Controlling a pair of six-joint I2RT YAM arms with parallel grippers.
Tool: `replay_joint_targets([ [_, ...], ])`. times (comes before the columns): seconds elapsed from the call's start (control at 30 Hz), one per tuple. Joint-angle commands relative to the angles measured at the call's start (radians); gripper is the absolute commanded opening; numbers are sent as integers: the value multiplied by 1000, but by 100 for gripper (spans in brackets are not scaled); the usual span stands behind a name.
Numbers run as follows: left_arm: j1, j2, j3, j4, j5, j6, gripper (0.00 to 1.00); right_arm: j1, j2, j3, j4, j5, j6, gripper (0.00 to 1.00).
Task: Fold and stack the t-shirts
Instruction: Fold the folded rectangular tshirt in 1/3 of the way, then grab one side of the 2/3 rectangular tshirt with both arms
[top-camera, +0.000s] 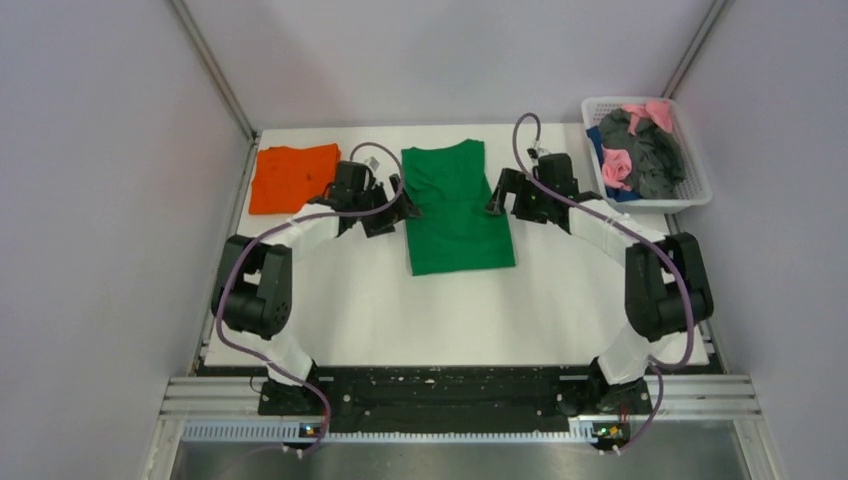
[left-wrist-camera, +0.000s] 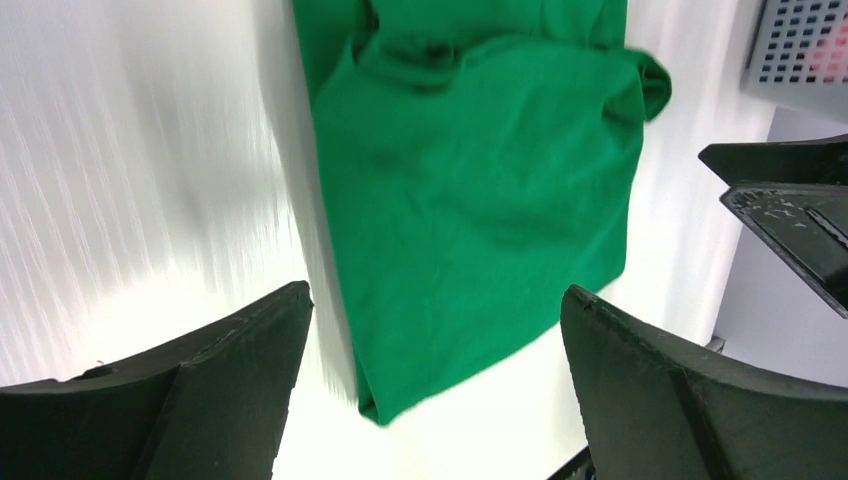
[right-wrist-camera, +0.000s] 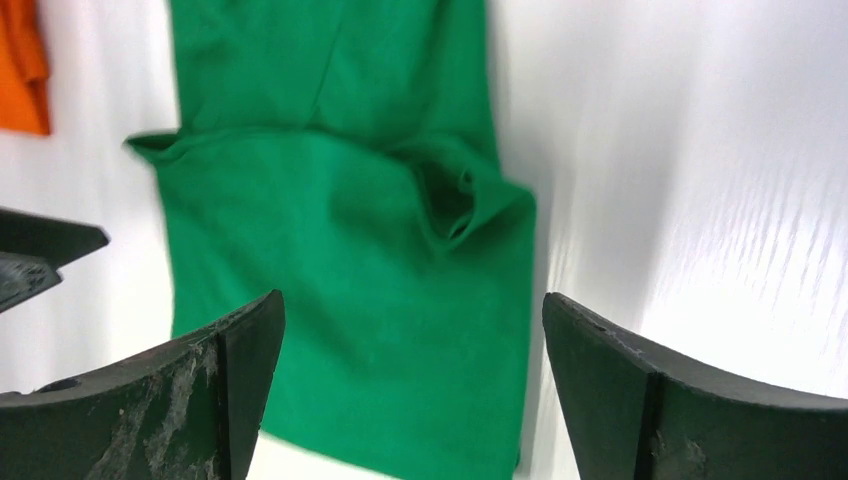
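Your left jaws and right jaws gape empty, flanking the green t-shirt (top-camera: 457, 205) on the table (top-camera: 560, 300). The orange t-shirt (top-camera: 292, 177) lies apart, left.

White-and-black arms (top-camera: 300, 232), purple cables (top-camera: 516, 135) — scuffed black jaws

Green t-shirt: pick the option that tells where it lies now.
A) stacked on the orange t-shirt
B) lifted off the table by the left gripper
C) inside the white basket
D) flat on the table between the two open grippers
D: the green t-shirt lies on the table, with the left gripper and right gripper open at either side.
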Motion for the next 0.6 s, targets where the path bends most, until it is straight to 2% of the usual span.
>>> replay_joint_targets([
  [0.0,-53,-138,-177,64,11,-46,99,1,-174,-180,42,-100,-1,98],
  [0.23,-98,-192,-366,127,-8,-101,99,-1,-331,-387,40,-55,41,99],
  [0.33,-104,-181,-407,164,17,-124,93,-2,-340,-423,53,-33,57,99],
  [0.4,-115,-170,-415,192,7,-132,86,-1,-339,-440,76,-51,62,97],
  [0.57,-126,-114,-409,201,19,-155,55,-1,-321,-457,105,-42,85,89],
])
